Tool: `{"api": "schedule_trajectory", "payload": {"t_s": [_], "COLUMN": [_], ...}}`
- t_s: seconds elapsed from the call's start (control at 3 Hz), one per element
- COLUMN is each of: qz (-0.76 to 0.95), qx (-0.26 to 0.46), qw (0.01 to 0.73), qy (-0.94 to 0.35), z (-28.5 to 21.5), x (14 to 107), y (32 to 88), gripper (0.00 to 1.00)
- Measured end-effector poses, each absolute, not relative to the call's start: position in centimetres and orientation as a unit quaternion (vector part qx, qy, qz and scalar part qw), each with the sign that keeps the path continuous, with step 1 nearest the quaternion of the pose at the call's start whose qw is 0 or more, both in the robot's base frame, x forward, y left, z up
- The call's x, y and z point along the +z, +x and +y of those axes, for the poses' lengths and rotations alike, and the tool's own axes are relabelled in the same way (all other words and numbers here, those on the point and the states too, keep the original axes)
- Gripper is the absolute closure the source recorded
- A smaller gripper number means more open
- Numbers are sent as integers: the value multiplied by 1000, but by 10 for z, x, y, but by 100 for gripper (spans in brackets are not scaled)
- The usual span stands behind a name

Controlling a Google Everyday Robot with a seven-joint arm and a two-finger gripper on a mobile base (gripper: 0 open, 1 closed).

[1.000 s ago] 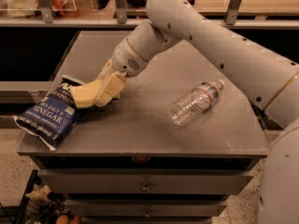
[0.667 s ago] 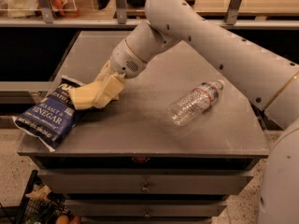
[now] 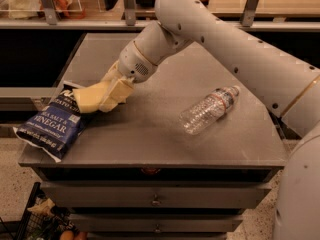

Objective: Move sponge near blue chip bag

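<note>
The pale yellow sponge (image 3: pixel 88 99) sits low over the table's left side, its left end against the upper right edge of the blue chip bag (image 3: pixel 52 124). The navy bag, with white "Sea Salt & Vinegar" lettering, lies flat at the front left corner and hangs slightly over the edge. My gripper (image 3: pixel 101 97) reaches in from the right, with its cream fingers (image 3: pixel 117 93) opening at the sponge's right end. The white arm stretches from the right across the table.
A clear plastic water bottle (image 3: pixel 207 110) lies on its side right of centre on the grey table (image 3: pixel 150 139). Drawers sit below the tabletop. A shelf rail runs along the back. A wire basket (image 3: pixel 35 219) stands on the floor at lower left.
Hardly anything differs; the gripper and sponge stay beside the chip bag, shifted at most very slightly to the left.
</note>
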State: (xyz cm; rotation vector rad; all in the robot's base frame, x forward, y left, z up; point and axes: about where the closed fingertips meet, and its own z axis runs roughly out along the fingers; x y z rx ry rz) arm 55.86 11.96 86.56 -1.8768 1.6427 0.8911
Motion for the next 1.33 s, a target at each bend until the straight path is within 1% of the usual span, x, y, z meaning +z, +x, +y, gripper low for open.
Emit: {"api": "schedule_trajectory", "payload": {"t_s": [0.33,1.33], "qz": [599,584], "qx": [329,340], "qw": [242,235], "qy": [-689,-699], "z": [121,128], "x": [865,864], "y": [559,564], "gripper": [0,0]}}
